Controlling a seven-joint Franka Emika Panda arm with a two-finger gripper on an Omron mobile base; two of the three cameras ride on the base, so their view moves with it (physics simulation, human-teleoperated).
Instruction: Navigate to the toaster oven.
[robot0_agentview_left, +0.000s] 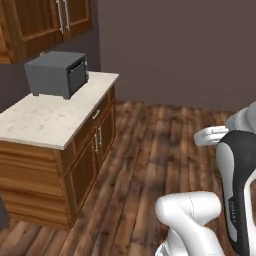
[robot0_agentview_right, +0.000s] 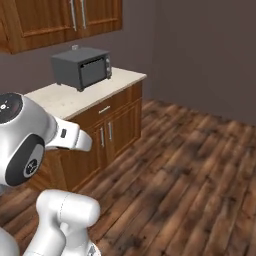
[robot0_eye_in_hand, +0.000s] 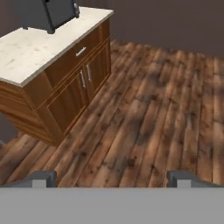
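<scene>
The toaster oven (robot0_agentview_left: 57, 74) is a dark grey box at the far end of a pale stone counter (robot0_agentview_left: 45, 117), its door facing right toward the floor. From the other side the toaster oven (robot0_agentview_right: 82, 66) shows its grey door, handle bar and small knobs. In the hand view the toaster oven (robot0_eye_in_hand: 48, 13) is cut off by the top left edge. My gripper (robot0_eye_in_hand: 112, 178) hangs over the wooden floor, well to the right of the counter. Its two fingertips (robot0_eye_in_hand: 41, 178) stand far apart with nothing between them, so it is open.
The counter sits on a wooden base cabinet (robot0_agentview_right: 112, 127) with a drawer and two doors. Wooden wall cabinets (robot0_agentview_left: 45, 20) hang above it. A brown wall (robot0_agentview_left: 180, 50) closes the back. The plank floor (robot0_eye_in_hand: 144, 113) stretches wide to the right of the cabinet.
</scene>
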